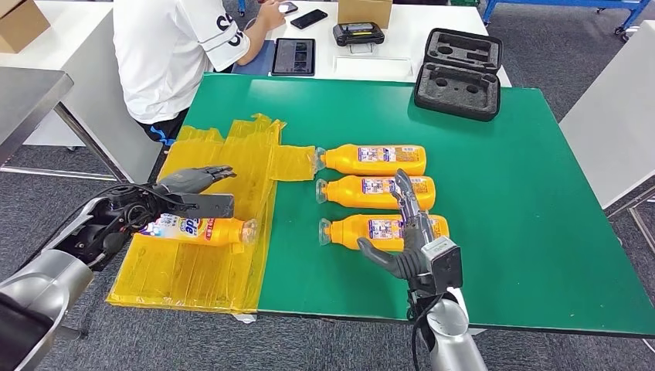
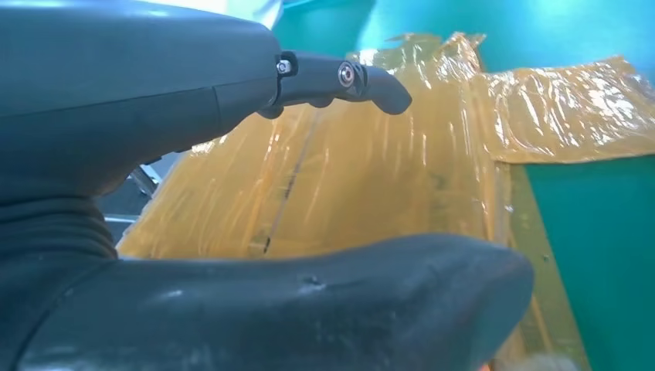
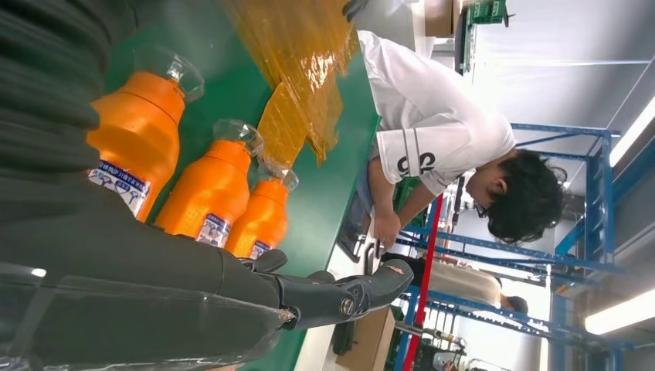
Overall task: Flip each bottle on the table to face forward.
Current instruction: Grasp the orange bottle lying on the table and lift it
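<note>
**Three bottles lined up, a fourth under your left hand**

At centre left of the head view, your left hand (image 1: 193, 185) hovers above an orange bottle (image 1: 202, 229) lying on its side over the yellow plastic sheet (image 1: 193, 270), cap toward the right, a blue and white label showing. Your fingers reach over it from above.

At centre frame, three more orange bottles lie in a neat row on the green table (image 1: 525, 201): far bottle (image 1: 371, 159), middle bottle (image 1: 376, 191) and near bottle (image 1: 382, 229), caps to the left, labels up. These look finished; the one on the yellow sheet appears to be the last.

Your right hand (image 1: 405, 232) hovers over the near bottle, fingers spread, holding nothing.

At upper left, a seated person (image 1: 174, 54) works at a white desk
</note>
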You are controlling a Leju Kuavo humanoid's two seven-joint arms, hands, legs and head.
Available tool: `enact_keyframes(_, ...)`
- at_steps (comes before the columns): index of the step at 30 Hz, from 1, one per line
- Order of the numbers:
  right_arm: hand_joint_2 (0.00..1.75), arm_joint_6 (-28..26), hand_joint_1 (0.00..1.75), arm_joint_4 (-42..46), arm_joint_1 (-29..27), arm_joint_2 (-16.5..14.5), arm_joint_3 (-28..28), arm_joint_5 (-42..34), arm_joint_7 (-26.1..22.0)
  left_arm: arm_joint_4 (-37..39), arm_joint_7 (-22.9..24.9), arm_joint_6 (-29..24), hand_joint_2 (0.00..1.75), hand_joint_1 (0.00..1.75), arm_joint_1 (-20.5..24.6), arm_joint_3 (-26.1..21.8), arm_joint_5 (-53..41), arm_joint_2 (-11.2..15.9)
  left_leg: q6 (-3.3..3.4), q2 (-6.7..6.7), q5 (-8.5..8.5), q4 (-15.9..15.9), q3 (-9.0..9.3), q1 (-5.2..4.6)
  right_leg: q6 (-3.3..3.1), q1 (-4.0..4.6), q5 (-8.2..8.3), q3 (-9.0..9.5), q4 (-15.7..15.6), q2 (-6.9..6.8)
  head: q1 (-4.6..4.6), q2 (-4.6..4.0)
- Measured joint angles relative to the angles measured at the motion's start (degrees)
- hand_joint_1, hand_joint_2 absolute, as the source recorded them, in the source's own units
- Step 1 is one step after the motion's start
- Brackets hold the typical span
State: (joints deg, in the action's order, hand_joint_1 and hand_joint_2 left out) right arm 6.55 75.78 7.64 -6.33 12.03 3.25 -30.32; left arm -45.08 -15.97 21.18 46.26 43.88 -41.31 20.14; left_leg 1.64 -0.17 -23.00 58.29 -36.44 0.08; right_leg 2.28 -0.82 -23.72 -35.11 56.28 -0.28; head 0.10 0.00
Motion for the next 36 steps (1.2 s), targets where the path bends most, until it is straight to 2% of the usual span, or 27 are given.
enact_keyframes(4,1.75,-0.36,0.0,0.22,-0.14,0.08,-0.25,0.03,0.35,-0.37,-1.15,2.04,0.0,0.0,0.71,0.55,3.32,0.33,0.0,0.0,0.0,0.0,-0.02,0.01,0.0,0.01,0.0,-0.01,0.01,-0.01,0.01,0.0)
enact_keyframes(16,1.75,-0.7,0.0,0.5,-0.3,0.14,-0.37,0.42,0.63,-0.99,-1.51,2.25,0.0,0.0,0.74,0.38,5.53,0.5,0.0,0.0,0.0,0.0,-0.02,0.01,0.0,0.01,0.0,-0.01,0.0,0.0,0.0,0.0)
enact_keyframes(20,1.75,-1.72,0.0,1.69,-0.88,0.52,-0.6,3.2,1.91,-2.51,-2.41,0.85,1.75,0.0,0.19,-0.51,11.04,0.52,0.0,0.0,0.0,0.0,-0.03,0.0,0.0,0.0,0.0,-0.01,0.0,0.0,0.01,0.0)
enact_keyframes(21,1.75,-2.39,0.0,2.8,-1.59,1.0,-0.71,7.39,3.45,-3.63,-4.01,-3.01,1.75,0.0,-2.36,-2.23,13.39,-0.26,0.0,0.0,-0.02,0.0,-0.03,-0.04,0.0,-0.04,-0.01,-0.02,-0.01,0.0,-0.01,0.0)
enact_keyframes(24,1.75,-1.23,0.0,7.25,-3.12,5.64,-2.63,26.53,12.3,-16.13,-14.74,-22.98,1.75,0.0,-24.52,-15.37,24.55,-11.54,0.16,0.08,-0.18,0.0,-0.13,-0.26,0.04,-0.23,-0.03,-0.06,-0.17,0.08,0.03,0.0)
enact_keyframes(25,1.75,-0.16,0.0,7.85,-2.84,7.08,-3.3,29.65,14.09,-20.35,-17.17,-26.57,1.75,0.0,-30.62,-18.68,26.87,-15.16,0.22,0.11,-0.23,0.0,-0.16,-0.31,0.05,-0.27,-0.03,-0.06,-0.22,0.09,0.04,0.0)
enact_keyframes(28,1.75,0.5,0.0,7.9,-1.77,9.29,-3.6,31.74,15.18,-26.12,-20.05,-29.71,1.75,0.0,-36.8,-22.19,29.89,-18.83,0.29,0.1,-0.28,0.0,-0.17,-0.36,0.08,-0.31,-0.03,-0.06,-0.24,0.08,-0.03,0.0)
enact_keyframes(31,1.75,1.62,0.0,7.06,0.06,12.9,-3.25,32.5,16.16,-30.81,-23.17,-32.47,1.75,0.0,-41.49,-24.83,34.01,-22.28,0.34,0.03,-0.25,0.0,-0.17,-0.36,0.18,-0.31,-0.09,-0.03,-0.24,0.01,-0.02,0.0)
enact_keyframes(36,1.75,3.79,0.0,4.46,2.89,19.98,-2.11,33.09,17.29,-36.58,-24.03,-35.92,1.75,0.0,-46.13,-25.97,37.06,-25.23,0.38,-0.04,-0.23,0.0,-0.2,-0.36,0.28,-0.32,-0.07,0.04,-0.23,-0.07,-0.01,0.0)
